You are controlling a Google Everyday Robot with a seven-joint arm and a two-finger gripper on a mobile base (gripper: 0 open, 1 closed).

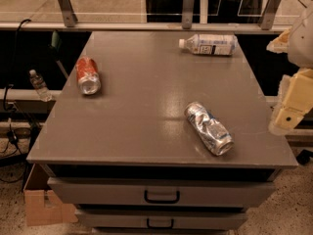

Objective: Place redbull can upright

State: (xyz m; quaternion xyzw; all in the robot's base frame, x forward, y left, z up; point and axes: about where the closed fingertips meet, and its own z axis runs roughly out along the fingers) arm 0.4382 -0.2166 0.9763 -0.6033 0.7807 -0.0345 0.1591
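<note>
Silver redbull can (pixel 209 128) (one, dented) lies flat; gripper (pixel 289 112) far right.

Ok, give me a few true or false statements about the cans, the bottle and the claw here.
The slim dented silver metal can with blue markings stands upright. False: it lies on its side, front right of the grey cabinet top.
The wider red soda can lies on its side near the left edge. True.
The clear plastic bottle with a white label touches the silver can. False: it lies apart, at the far right.
The claw hangs beyond the top's right edge, touching none of them. True.
</note>
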